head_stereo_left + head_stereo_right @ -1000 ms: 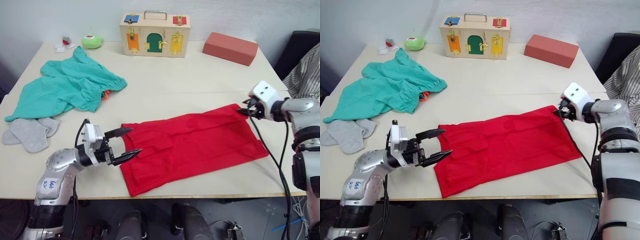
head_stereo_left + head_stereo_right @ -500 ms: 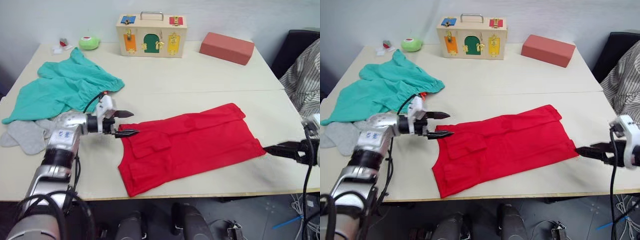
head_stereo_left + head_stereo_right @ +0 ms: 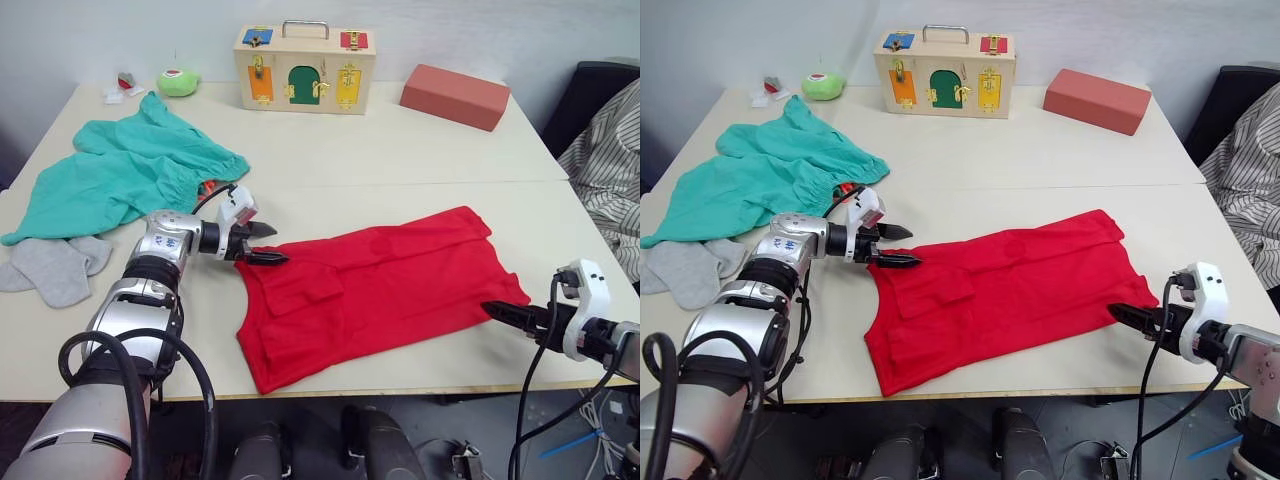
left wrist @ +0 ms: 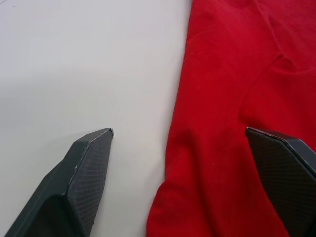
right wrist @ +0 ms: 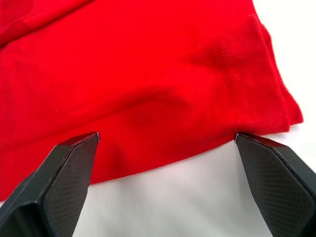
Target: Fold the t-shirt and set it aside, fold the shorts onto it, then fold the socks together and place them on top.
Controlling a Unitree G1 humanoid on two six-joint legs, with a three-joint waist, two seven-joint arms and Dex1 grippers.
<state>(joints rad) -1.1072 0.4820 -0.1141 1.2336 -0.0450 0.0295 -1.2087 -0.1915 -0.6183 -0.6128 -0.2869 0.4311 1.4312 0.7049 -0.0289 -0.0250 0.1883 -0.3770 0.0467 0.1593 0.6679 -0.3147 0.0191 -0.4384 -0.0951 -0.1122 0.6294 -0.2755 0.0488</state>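
Table (image 3: pixel 400 160) — pale top, carrying all three garments.

T-shirt (image 3: pixel 375 285) — red, partly folded into a long strip, its long axis running from one gripper toward the other, slanting away from the robot toward its right. It lay between the two grippers, one end at each.

Shorts (image 3: pixel 120 175) — teal, loosely heaped, behind and outboard of the left gripper, well apart from the shirt.

Socks (image 3: pixel 55 265) — grey pair, lying together just outboard of the left forearm, touching the edge of the shorts.

Left gripper (image 3: pixel 262 245) — fingers spread, tips at the shirt's left end; in the left wrist view one finger stood over bare table, the other over red cloth, the cloth edge between them. Nothing gripped.

Right gripper (image 5: pixel 165 143) — fingers spread wide, level with the shirt's near right corner; the hem already lay between the fingers. Nothing gripped.

The relation that matters, as I judged it — each arm had its own end of the strip, both already straddling cloth.

Changes from a second earlier — the left gripper had come down from above the middle of the shirt's left end to the far left corner; the right gripper had left the far right corner, swung down to the near side and closed in on the near right corner. Shirt itself lay much as before.
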